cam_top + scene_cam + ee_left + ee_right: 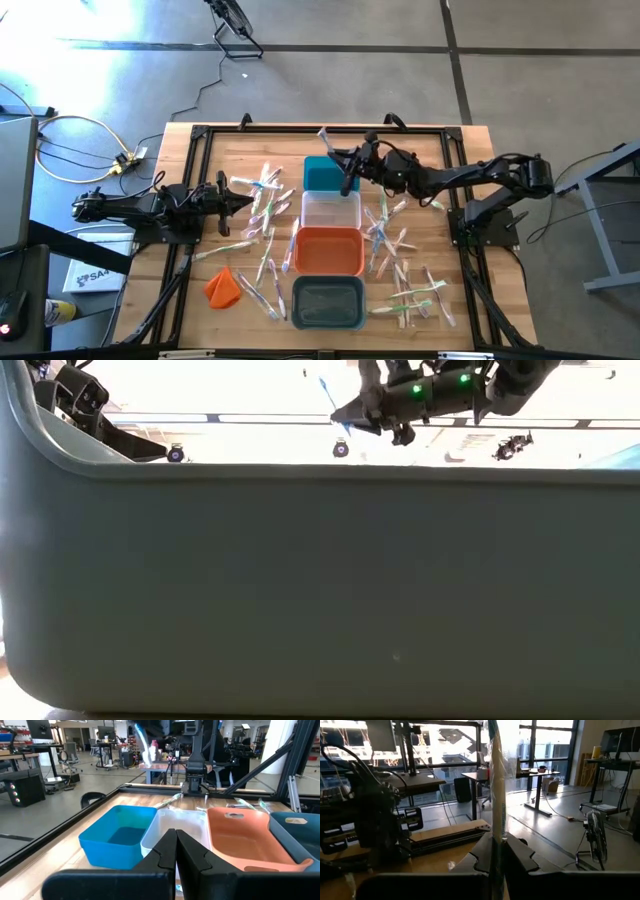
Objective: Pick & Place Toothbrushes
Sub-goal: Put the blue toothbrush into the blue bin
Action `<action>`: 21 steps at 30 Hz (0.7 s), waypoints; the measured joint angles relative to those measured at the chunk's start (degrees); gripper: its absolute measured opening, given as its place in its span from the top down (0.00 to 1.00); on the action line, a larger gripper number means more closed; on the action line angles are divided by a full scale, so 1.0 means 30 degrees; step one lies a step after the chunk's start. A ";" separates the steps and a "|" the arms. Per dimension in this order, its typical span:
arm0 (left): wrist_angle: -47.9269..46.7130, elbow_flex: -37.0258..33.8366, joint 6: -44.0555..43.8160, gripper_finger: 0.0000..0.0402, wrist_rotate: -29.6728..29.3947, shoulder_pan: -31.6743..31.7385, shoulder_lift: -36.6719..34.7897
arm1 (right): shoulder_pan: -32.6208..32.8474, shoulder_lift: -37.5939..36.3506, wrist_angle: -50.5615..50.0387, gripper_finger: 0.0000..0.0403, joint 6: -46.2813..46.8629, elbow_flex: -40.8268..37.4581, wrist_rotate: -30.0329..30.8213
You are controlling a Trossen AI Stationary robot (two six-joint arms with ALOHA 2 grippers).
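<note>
Grey concrete floor (330,25), tall bright windows (445,745), desks (532,772) (open workshop)

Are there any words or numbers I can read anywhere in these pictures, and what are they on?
"SA4": partly readable on the white sheet on the floor left of the table, high view; the rest is cut off.
The dark bin, left wrist view: no readable print.
Wrapper on the toothbrush in the right end effector: no readable print.
</note>
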 joint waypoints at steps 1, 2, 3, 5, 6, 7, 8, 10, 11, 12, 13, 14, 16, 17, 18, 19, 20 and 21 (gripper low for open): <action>0.0000 0.0000 0.0000 1.00 0.0000 0.0002 0.0002 | -0.0136 0.0000 -0.0249 0.96 0.0187 0.0000 0.0000; 0.0000 0.0000 0.0000 1.00 0.0000 0.0001 0.0000 | -0.0267 0.0000 -0.0468 0.96 0.0483 -0.0007 -0.0003; 0.0000 0.0000 -0.0001 1.00 0.0000 0.0001 0.0000 | -0.0398 0.0000 -0.0657 0.96 0.0872 -0.0007 -0.0007; 0.0000 0.0000 -0.0003 1.00 0.0000 0.0004 0.0004 | -0.0578 0.0000 -0.1085 0.96 0.1542 -0.0007 -0.0009; 0.0007 0.0000 -0.0007 1.00 0.0000 0.0007 0.0001 | -0.0651 0.0000 -0.1204 0.96 0.1803 -0.0007 -0.0015; 0.0007 0.0000 -0.0007 1.00 0.0000 0.0000 0.0000 | -0.0699 0.0000 -0.1247 0.96 0.1865 -0.0015 -0.0039; 0.0012 0.0000 -0.0005 1.00 0.0003 0.0000 0.0000 | -0.0742 0.0000 -0.1202 0.96 0.1848 -0.0015 -0.0115; 0.0055 0.0000 -0.0007 1.00 0.0000 0.0004 0.0000 | -0.0776 0.0000 -0.0971 0.96 0.1785 -0.0015 -0.0191; 0.0064 0.0000 -0.0004 1.00 0.0000 0.0000 0.0003 | -0.0776 0.0000 -0.0917 0.96 0.1792 -0.0015 -0.0207; 0.0066 0.0000 -0.0007 1.00 0.0000 0.0004 0.0000 | -0.0776 0.0000 -0.0871 0.96 0.1792 -0.0015 -0.0140; 0.0066 0.0000 -0.0007 1.00 0.0000 0.0007 0.0000 | -0.0776 0.0000 -0.0856 0.96 0.1792 -0.0015 -0.0078; 0.0066 0.0000 -0.0007 1.00 0.0000 0.0007 0.0000 | -0.0776 0.0002 -0.0851 0.96 0.1800 -0.0015 -0.0062; 0.0073 0.0000 -0.0007 1.00 0.0000 0.0000 0.0000 | -0.0776 0.0349 -0.0342 0.96 0.1966 -0.0015 -0.0056; 0.0073 0.0000 -0.0007 1.00 0.0000 0.0000 0.0000 | -0.0760 0.0509 -0.0043 0.96 0.2078 -0.0015 -0.0079; 0.0078 0.0000 -0.0007 1.00 0.0000 0.0000 0.0005 | -0.0726 0.0754 0.0255 0.96 0.2211 -0.0018 -0.0171; 0.0080 0.0000 -0.0007 1.00 0.0000 0.0003 0.0004 | -0.0703 0.1083 0.0786 0.96 0.2286 -0.0022 -0.0417; 0.0080 0.0000 -0.0007 1.00 0.0000 0.0000 0.0000 | -0.0647 0.1394 0.1255 0.96 0.2310 -0.0022 -0.0691; 0.0085 0.0000 -0.0007 1.00 0.0000 0.0000 0.0000 | -0.0608 0.1660 0.1525 0.96 0.2309 -0.0022 -0.0954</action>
